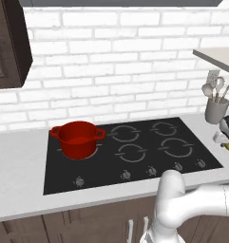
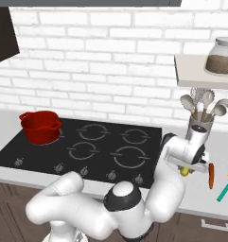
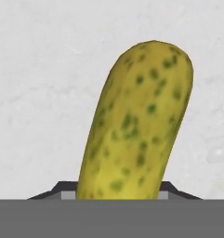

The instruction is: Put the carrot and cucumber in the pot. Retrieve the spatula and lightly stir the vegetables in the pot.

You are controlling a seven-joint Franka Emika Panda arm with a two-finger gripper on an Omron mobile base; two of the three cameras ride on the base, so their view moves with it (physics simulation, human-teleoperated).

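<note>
The yellow-green cucumber (image 3: 136, 125) lies on the pale counter, its near end between my two fingertips. My gripper (image 3: 118, 193) has its jaws against the cucumber's sides, low over the counter to the right of the stove. From the base, the cucumber (image 2: 184, 172) peeks out under the hand, and the gripper (image 2: 187, 168) points down at it. The orange carrot (image 2: 211, 175) lies just right of the hand, with the teal-handled spatula (image 2: 226, 185) beyond it. The red pot (image 1: 78, 137) stands on the stove's left burner, also seen as the pot (image 2: 39, 126) at far left.
A grey utensil holder (image 2: 199, 125) with metal spoons stands right behind the hand. A shelf with a glass jar (image 2: 221, 56) hangs above it. The black cooktop (image 1: 135, 152) lies between the hand and the pot.
</note>
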